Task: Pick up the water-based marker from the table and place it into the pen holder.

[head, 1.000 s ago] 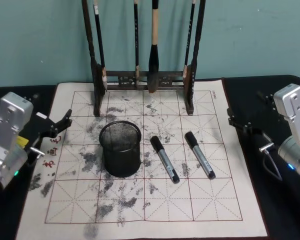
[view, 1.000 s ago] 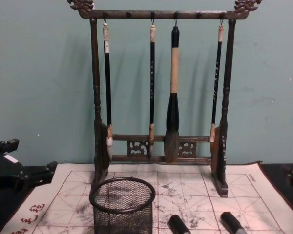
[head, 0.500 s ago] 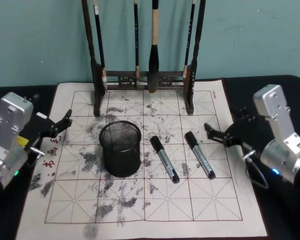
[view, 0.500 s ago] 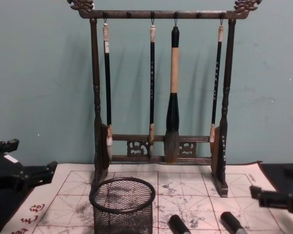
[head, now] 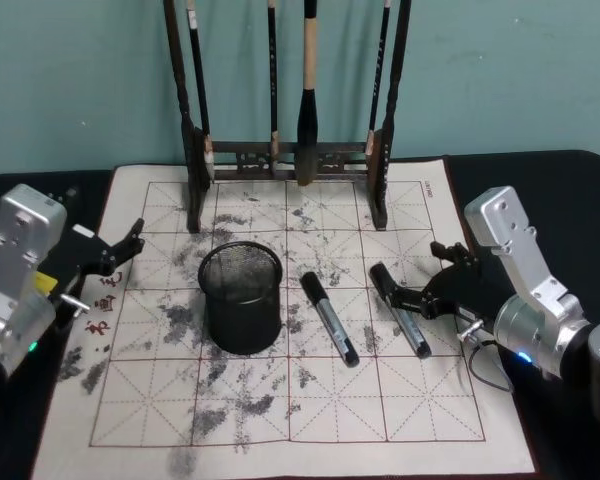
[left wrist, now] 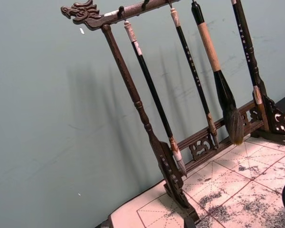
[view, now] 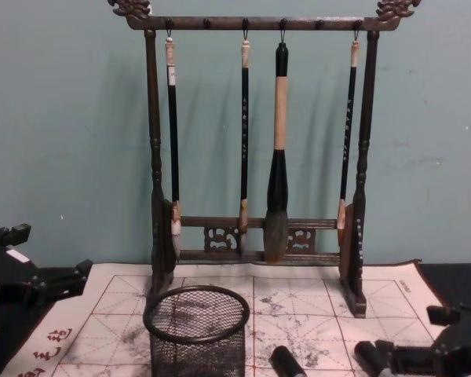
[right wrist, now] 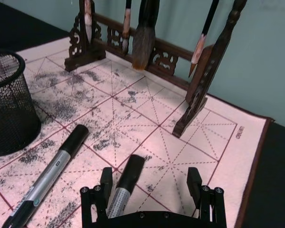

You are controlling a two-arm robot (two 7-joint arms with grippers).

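The water-based marker (head: 410, 325) lies flat right of the pen holder (head: 242, 320), past a second marker (head: 330, 318), long axis running toward the robot, cap end between the spread jaws of the right gripper (head: 420, 278); the left gripper (head: 125, 248) idles, also spread, off the holder's other side.

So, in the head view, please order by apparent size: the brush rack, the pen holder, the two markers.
1. Brush rack, though cut off at the top.
2. Pen holder.
3. Left marker and right marker: they look alike, so I do not rank them.
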